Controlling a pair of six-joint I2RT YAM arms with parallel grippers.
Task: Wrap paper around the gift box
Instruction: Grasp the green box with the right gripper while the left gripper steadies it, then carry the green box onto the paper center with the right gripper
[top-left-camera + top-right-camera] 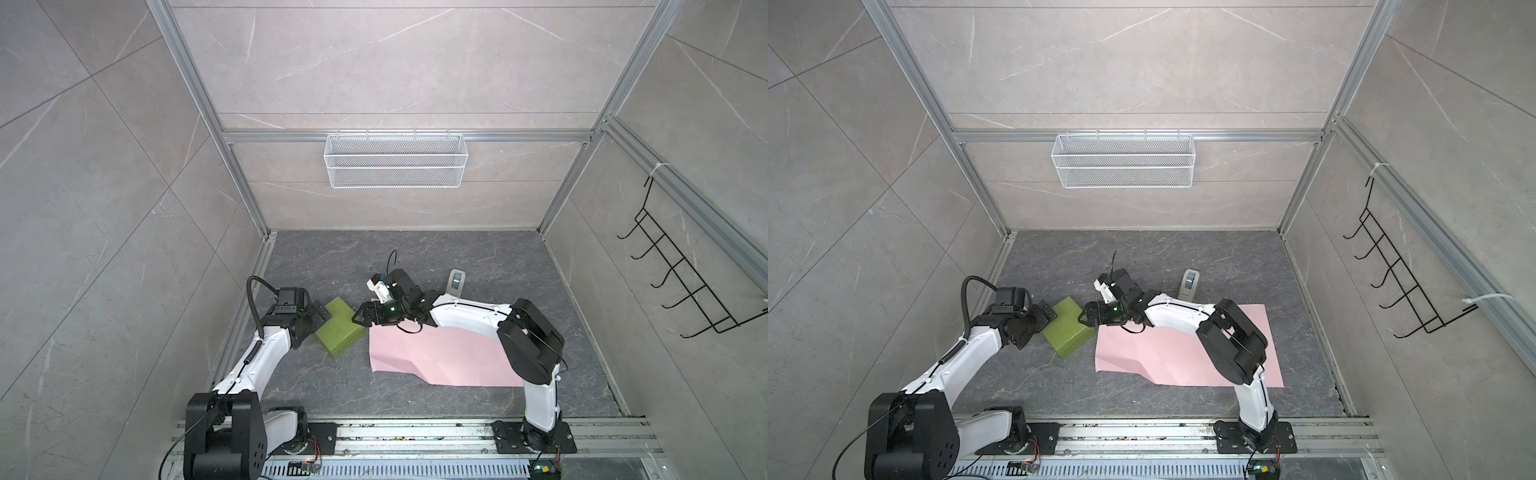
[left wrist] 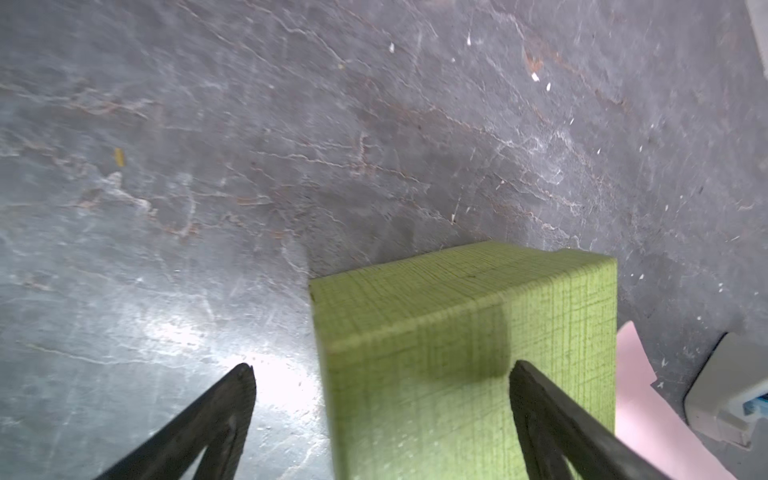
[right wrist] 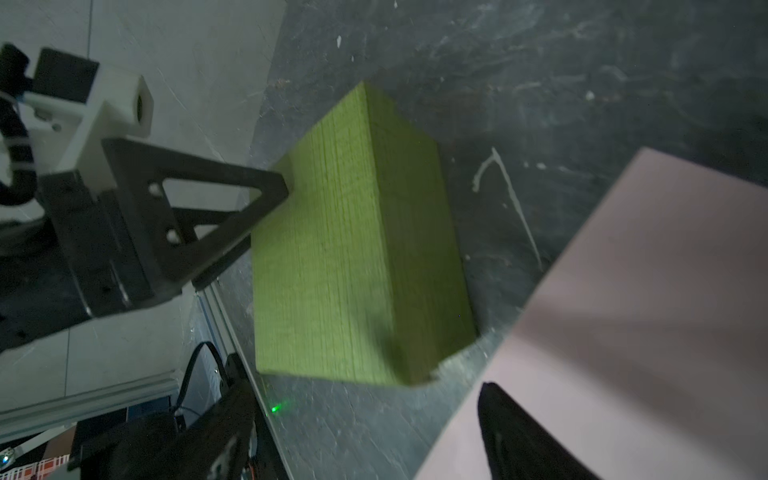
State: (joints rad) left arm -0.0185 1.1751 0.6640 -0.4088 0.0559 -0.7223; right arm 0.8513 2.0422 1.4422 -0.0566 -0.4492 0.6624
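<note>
Astride gift box (image 2: 457, 353) edge, left jaws wide: plain only from left wrist.

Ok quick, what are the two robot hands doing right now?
Left gripper: open, by the box, holding nothing.
Right gripper: open, holding nothing.

Lab cell: alu frame (image 1: 270, 136), tile walls (image 1: 395, 62)

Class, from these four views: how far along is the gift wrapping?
Done: the paper lies spread out, pink face up. In hand: the left tool, open, straddles an edge of the gift box; the right tool, open, hovers at its other side. Left: the box sits beside the paper, unwrapped.
</note>
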